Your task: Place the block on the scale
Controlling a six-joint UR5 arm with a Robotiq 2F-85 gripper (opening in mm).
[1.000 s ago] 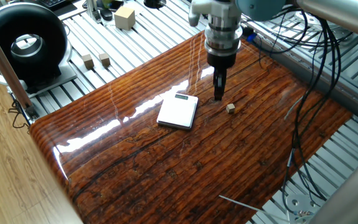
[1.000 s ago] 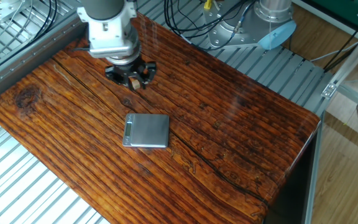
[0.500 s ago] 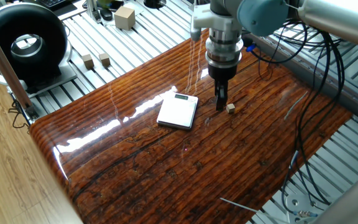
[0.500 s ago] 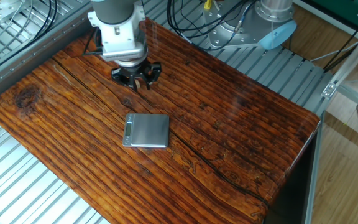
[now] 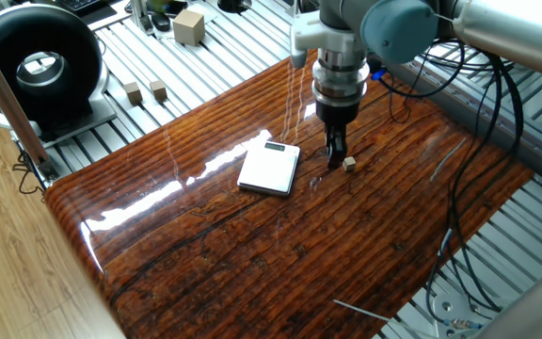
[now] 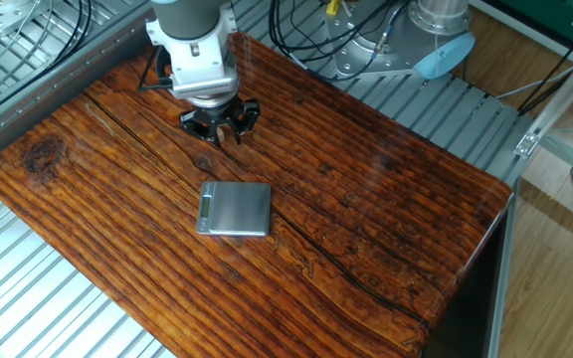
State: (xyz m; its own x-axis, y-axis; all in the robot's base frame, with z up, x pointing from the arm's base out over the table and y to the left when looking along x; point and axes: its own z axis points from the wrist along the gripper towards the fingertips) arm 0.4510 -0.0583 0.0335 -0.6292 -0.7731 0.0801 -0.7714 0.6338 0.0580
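Observation:
The block [image 5: 349, 164] is a tiny light-tan cube lying on the dark wooden tabletop [image 5: 252, 245], a little right of the scale. The scale [image 5: 269, 169] is flat and white, with its dark display strip at the far end. It also shows in the other fixed view [image 6: 235, 209]. My gripper [image 5: 336, 162] points straight down with its tips low over the table, just left of the block and not holding it. In the other fixed view my gripper [image 6: 219, 129] looks open with its fingers spread, and the block shows between them there.
A larger pale cube [image 5: 188, 25] and two small tan cubes [image 5: 134, 91] sit on the slatted metal surface at the back left. A black round device [image 5: 36, 61] stands at the far left. Cables [image 5: 469, 160] hang at the right. A thin metal rod [image 5: 365, 309] lies near the front edge.
My gripper has come down and shifted slightly right, ending close beside the block. The block and the scale have not moved.

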